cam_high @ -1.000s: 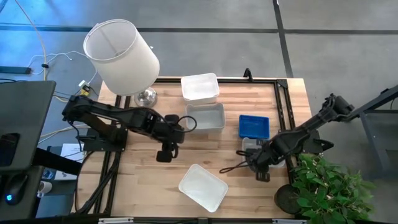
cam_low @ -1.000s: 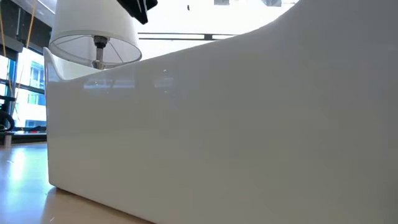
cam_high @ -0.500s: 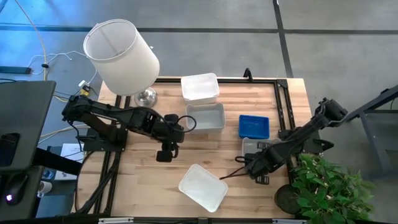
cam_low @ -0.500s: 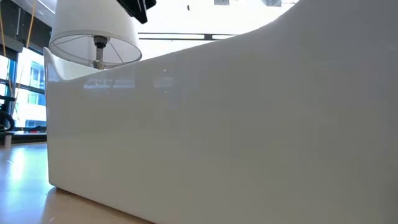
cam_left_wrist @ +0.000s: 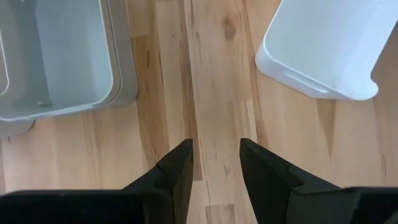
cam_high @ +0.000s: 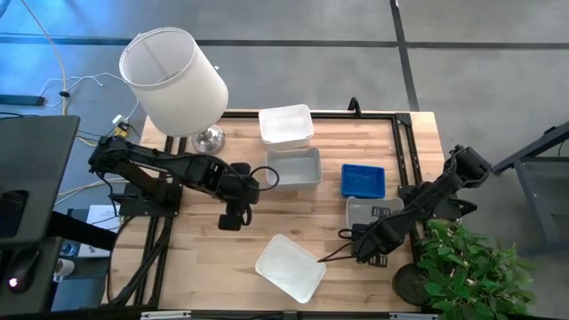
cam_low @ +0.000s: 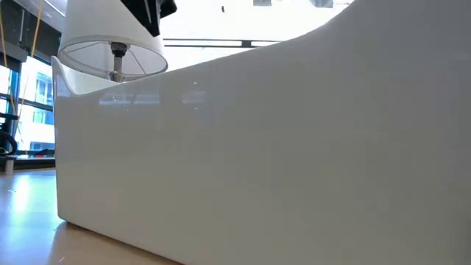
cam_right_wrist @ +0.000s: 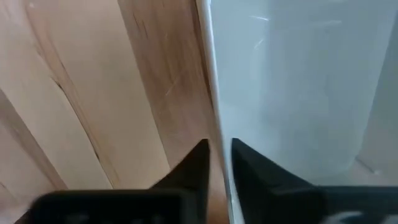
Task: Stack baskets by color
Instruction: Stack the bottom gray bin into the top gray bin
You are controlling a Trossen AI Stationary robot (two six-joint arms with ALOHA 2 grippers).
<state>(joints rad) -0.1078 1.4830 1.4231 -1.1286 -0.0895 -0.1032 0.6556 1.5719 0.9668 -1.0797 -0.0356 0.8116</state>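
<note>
White basket (cam_high: 290,267) rim pinched by right gripper (cam_high: 327,258).

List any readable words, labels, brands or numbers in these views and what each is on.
None can be read: the white baskets, the blue basket, the lampshade and the wooden table carry no visible text in any view.
</note>
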